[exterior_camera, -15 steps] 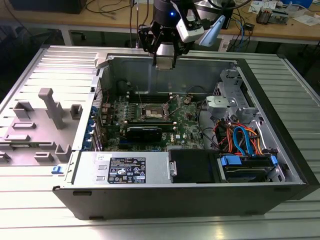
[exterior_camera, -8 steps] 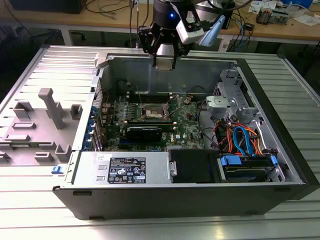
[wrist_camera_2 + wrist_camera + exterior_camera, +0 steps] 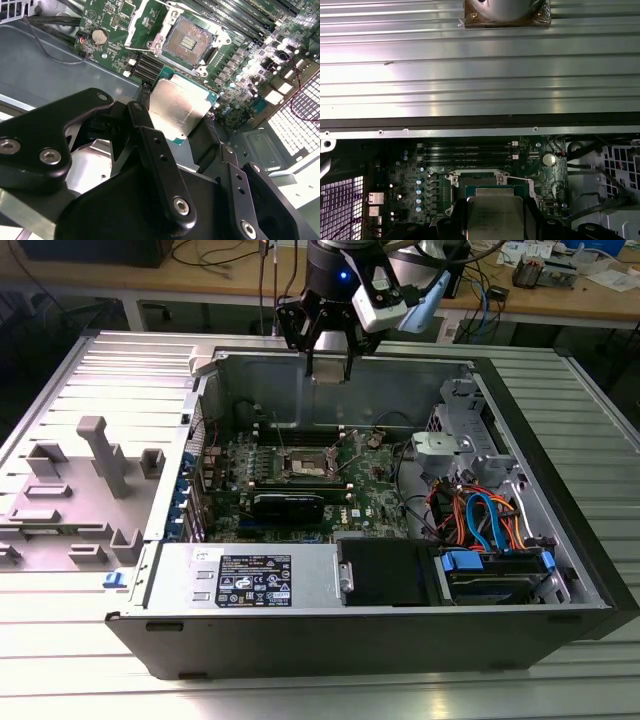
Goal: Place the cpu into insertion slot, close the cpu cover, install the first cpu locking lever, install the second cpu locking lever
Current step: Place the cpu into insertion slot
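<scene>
Open dark-grey tower computer case [image 3: 560,570] lies on its side on a ribbed metal table [image 3: 300,695]. Green circuit board [image 3: 370,485] sits in its floor.

The cpu [image 3: 180,107], a small flat square chip with a pale silver-grey metal face on a thin green base, is pinched by two opposite edges in the black two-finger gripper [image 3: 178,114]. Its metal face is turned back toward the wrist. In the first wrist view the cpu [image 3: 495,217] hangs in front of the board.

In the exterior view the gripper [image 3: 328,362] hangs from the arm over the far wall of the case, fingers pointing down. The cpu [image 3: 328,373] is clear of the board, above and behind the socket.

The insertion slot [image 3: 192,42], a square dark socket recess edged by a silvery metal frame, lies open and empty. In the exterior view the slot [image 3: 305,466] sits mid-board, beside the long black memory slots [image 3: 300,430].

Handling, as judged:
- Chip is light, rigid and thin.
- The metal face looks smooth, so likely slippery.
- The underside contacts and socket pins are probably delicate.
- The edge grip suits it and keeps the fingers off both faces.
- A small tilt or twist in the pinch could spoil seating.

The socket cover stands open; I cannot tell how the levers stand.
</scene>
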Controlling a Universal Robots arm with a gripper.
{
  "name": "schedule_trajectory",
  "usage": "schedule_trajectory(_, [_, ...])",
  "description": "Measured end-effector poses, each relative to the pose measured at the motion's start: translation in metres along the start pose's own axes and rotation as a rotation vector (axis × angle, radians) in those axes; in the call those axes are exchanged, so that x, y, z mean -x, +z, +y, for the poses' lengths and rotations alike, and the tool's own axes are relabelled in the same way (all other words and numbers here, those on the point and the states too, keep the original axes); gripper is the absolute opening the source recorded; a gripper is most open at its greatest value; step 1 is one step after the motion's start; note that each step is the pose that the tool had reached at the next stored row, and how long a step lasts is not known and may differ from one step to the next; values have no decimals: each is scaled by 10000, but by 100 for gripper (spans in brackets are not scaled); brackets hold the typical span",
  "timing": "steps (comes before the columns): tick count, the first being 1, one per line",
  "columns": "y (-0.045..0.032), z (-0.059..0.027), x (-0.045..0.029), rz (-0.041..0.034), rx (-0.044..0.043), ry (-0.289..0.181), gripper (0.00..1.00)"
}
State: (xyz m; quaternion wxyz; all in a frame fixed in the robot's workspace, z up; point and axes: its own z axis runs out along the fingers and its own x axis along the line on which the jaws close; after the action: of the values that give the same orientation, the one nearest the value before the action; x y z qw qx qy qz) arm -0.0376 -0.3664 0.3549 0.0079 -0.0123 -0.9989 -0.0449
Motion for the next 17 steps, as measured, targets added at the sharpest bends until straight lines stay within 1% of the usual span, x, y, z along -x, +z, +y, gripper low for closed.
schedule_trajectory(3, [14, -3, 0, 0, -1, 1, 55])
schedule_trajectory(13, [17, -6, 0, -12, 3, -1, 55])
schedule_trajectory(15, [17, -7, 0, -11, 20, -1, 55])
schedule_trajectory(17, [16, -7, 0, -11, 20, -1, 55])
